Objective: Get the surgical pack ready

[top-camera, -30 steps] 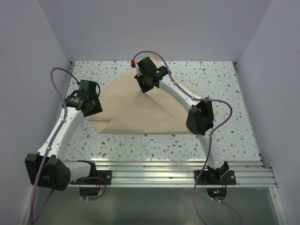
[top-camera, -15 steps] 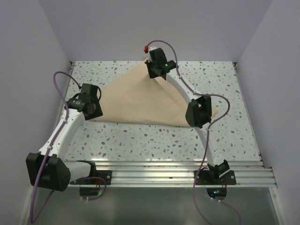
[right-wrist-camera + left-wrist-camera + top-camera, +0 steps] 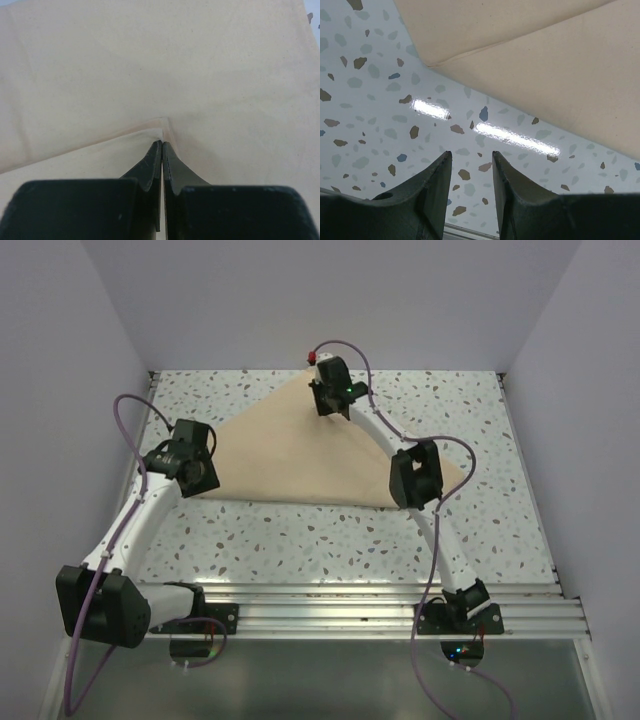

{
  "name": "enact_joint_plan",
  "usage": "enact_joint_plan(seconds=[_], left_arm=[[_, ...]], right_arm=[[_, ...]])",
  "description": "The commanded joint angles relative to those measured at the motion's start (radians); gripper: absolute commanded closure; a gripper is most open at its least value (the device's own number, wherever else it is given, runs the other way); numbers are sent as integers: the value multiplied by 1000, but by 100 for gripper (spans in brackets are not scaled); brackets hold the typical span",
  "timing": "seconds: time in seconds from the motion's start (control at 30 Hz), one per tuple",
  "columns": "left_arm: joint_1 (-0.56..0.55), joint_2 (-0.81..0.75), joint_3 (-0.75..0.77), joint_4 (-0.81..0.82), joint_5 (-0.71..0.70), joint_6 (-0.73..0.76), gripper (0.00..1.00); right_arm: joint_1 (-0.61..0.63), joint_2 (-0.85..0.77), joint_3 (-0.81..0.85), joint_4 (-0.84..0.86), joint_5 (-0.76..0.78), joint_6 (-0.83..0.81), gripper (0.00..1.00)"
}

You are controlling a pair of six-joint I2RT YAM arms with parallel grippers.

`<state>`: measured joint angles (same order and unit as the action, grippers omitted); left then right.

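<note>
**A:** What lies nearest the arm bases?

**B:** The speckled table [image 3: 300, 540]. Toward 9 o'clock the left gripper [image 3: 469, 165] hangs over it, released, with a gap between its jaws and nothing in it. It sits just beside the 9 o'clock corner of the surgical pack [image 3: 290, 455], apart from the cloth.

**A:** And the pack itself?

**B:** It is a plain tan cloth lying across the middle of the table as a wide triangle. One corner is at 9 o'clock, one at 3 o'clock, and the tip at 12 o'clock. The left wrist view shows a folded edge, one layer lying over another.

**A:** What differs from a second ago?

**B:** Then the right arm held a cloth corner raised over the middle, with the sheet tented under it. It has since carried that corner toward 12 o'clock, short of the far tip, and the cloth has flattened. The left arm has barely shifted.

**A:** The right gripper [image 3: 161, 145]?

**B:** It is clenched on the pack's folded-over corner, short of the far edge, its fingertips pressed together on the cloth.
</note>
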<state>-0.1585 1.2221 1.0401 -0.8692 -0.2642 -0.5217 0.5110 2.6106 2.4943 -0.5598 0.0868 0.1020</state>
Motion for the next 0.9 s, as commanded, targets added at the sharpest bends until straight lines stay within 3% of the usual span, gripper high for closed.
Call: enact_joint_plan(seconds=[0.0, 0.17, 0.23, 0.27, 0.33, 0.4, 0.47, 0.57, 0.63, 0.77, 0.8, 0.87], left_arm=[[4, 5, 24, 18, 6, -29, 58], [4, 33, 58, 22, 13, -35, 58], [4, 51, 67, 27, 11, -35, 58], [4, 65, 77, 30, 8, -34, 58], [5, 83, 93, 33, -12, -28, 57], [10, 126, 132, 41, -10, -17, 56], [13, 177, 182, 45, -3, -12, 52], [14, 232, 235, 85, 26, 9, 44], [16, 257, 251, 104, 43, 18, 41], [16, 322, 293, 133, 124, 40, 40], [16, 330, 294, 142, 143, 38, 41], [16, 343, 293, 153, 154, 35, 43]], right_arm=[[-16, 23, 44, 92, 14, 8, 100], [-23, 58, 61, 104, 7, 7, 99], [-26, 65, 69, 104, 10, 19, 81], [-26, 63, 72, 101, 4, 27, 64], [-28, 57, 113, 84, 10, 65, 41], [-37, 20, 127, 43, 41, 128, 31], [-57, -107, 57, 35, 51, 189, 28], [-144, -303, -220, 35, -25, 335, 25], [-179, -381, -308, -17, -30, 367, 23], [-349, -643, -598, -120, -119, 415, 24], [-386, -697, -746, -115, -160, 430, 25], [-493, -861, -883, -88, -214, 435, 28]])
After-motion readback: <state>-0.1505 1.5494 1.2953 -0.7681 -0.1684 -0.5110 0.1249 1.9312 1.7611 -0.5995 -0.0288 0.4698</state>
